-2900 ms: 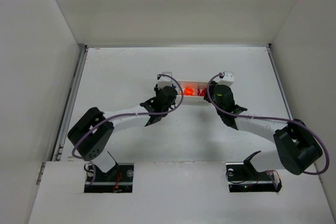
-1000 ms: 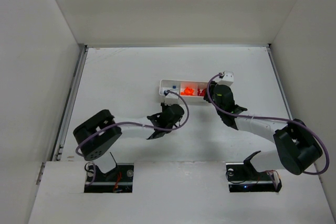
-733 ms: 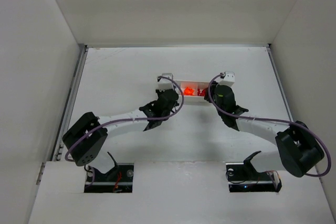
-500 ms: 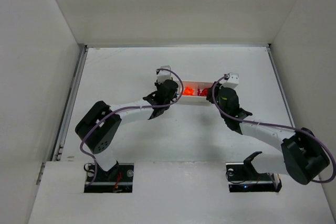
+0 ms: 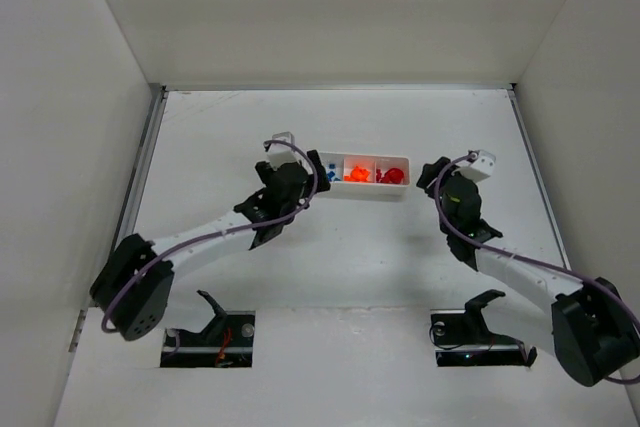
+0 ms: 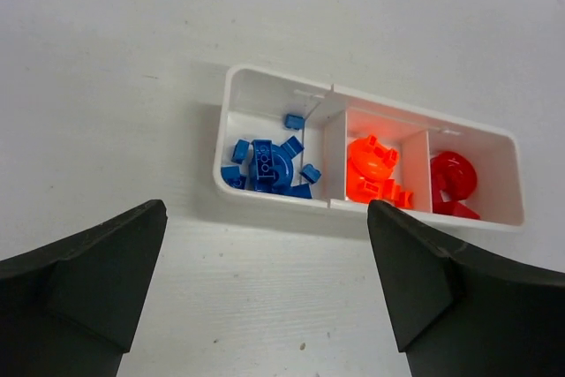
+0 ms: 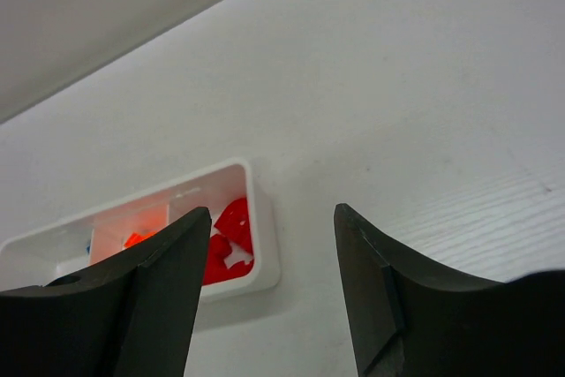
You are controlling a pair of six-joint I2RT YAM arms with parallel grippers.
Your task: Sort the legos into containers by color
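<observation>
The white tray (image 5: 366, 194) of three containers lies mid-table. Its left compartment holds blue legos (image 6: 265, 165), the middle one orange legos (image 6: 375, 174), the right one red legos (image 6: 450, 183). My left gripper (image 5: 312, 175) hangs open just off the tray's left end, with nothing between its fingers (image 6: 97, 280). In the left wrist view the left gripper (image 6: 265, 209) frames the tray's near wall (image 6: 274, 201). My right gripper (image 5: 428, 179) stands open beside the tray's right end, also with nothing in it. In the right wrist view the right gripper (image 7: 272, 211) frames the red legos (image 7: 225, 236) and the tray rim (image 7: 267, 249).
White walls close in the table on the left, back and right. A metal rail (image 5: 138, 187) runs along the left edge. I see no loose pieces on the table around the tray.
The left gripper has drawn back leftward off the tray's left compartment and opened wide. The right gripper has pulled away to the right and spread wider. Most of the tray now shows.
</observation>
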